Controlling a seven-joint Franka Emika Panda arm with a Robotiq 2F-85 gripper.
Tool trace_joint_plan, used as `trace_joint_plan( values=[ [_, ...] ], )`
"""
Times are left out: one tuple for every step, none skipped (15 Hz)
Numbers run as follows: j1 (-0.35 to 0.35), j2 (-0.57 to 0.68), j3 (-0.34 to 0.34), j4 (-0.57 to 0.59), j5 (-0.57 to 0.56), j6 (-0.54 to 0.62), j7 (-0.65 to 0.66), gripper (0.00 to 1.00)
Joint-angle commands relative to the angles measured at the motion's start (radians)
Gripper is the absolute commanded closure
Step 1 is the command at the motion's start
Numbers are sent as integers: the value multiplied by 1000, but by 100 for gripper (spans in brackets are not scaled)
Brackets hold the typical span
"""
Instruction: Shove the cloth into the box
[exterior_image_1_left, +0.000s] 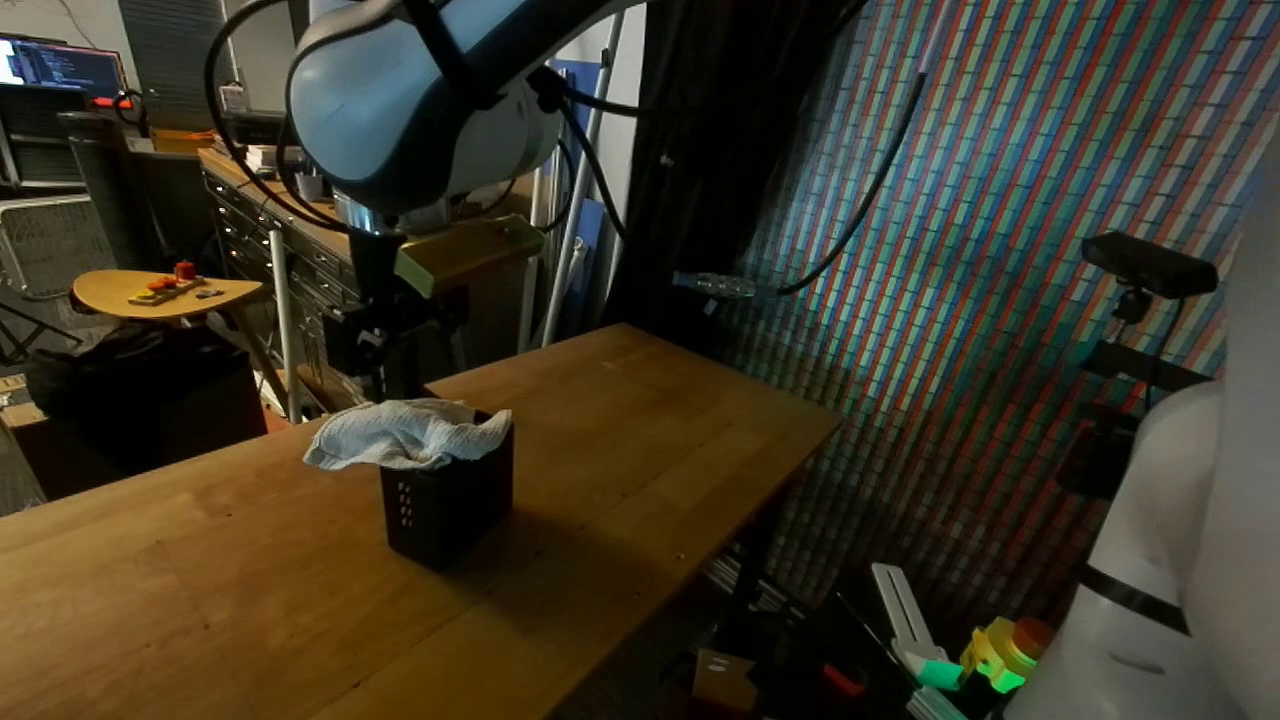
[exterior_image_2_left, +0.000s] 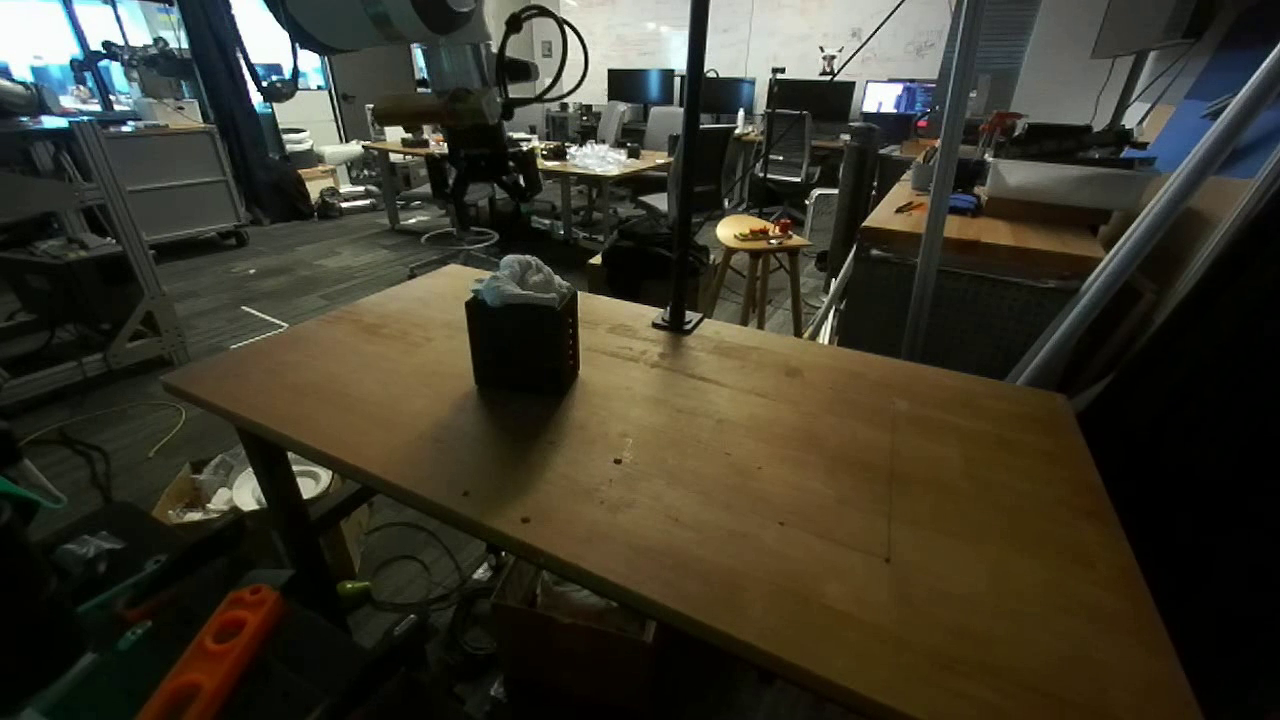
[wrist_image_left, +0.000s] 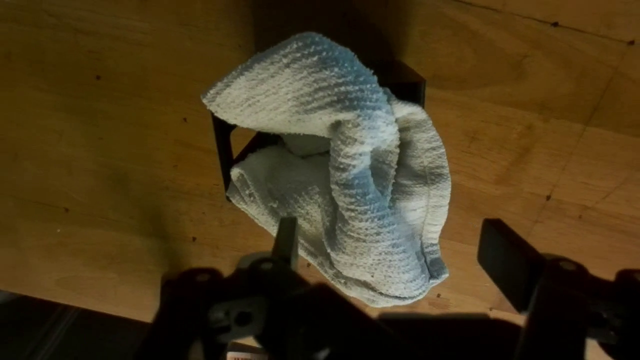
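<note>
1. Wrist view: the claw (wrist_image_left: 395, 250), its two fingers (wrist_image_left: 507, 262) spread wide, with nothing gripped between them.
2. Claw and cloth: the cloth (wrist_image_left: 350, 180) lies below the fingertips, and no contact is seen. In an exterior view, a gap shows between the claw (exterior_image_2_left: 495, 210) and the heap.
3. Cloth: rumpled over the mouth of the box (exterior_image_1_left: 450, 515), its middle seemingly sunk within the rim. In the wrist view, a flap crosses the far left, while the near and right edges spill outside. In both exterior views it bulges above the rim.
4. Box: upright on the table (exterior_image_1_left: 640, 460), its mouth mostly covered; gaps show at the left and the far right corner.
5. Step in hand (judged): pressing the heap down; the cloth appears only partly in.
6. Method (advised): bring the fingers together as a blunt plunger, centre them over the mouth, and descend straight onto the middle fold. Tuck the near and right edges next, the far left flap last.
7. Caution: a push landing on the rim could tip or slide the box; several short presses should serve better than one hard one.
</note>
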Motion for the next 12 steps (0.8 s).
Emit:
trace_joint_plan(
  values=[
    [32,-56,-6,-51,-55,-12,101,38],
    [36,-59,-5,-58,-60,-13,118,46],
    [38,-63,-4,-66,-60,-11,131,56],
    [41,-66,-3,-73,-62,-10,144,63],
    [43,-66,-3,-78,-64,-10,155,71],
    [44,-68,-2,-83,-65,-9,163,78],
    [44,-70,-2,-86,-64,-9,168,85],
    [45,-68,-2,-87,-67,-7,172,93],
    [45,-67,-3,-86,-74,-8,175,99],
    [43,-68,-5,-84,-83,-8,171,100],
    [42,-67,-9,-78,-98,-9,167,100],
    [39,-69,-13,-73,-115,-9,160,100]
  ],
)
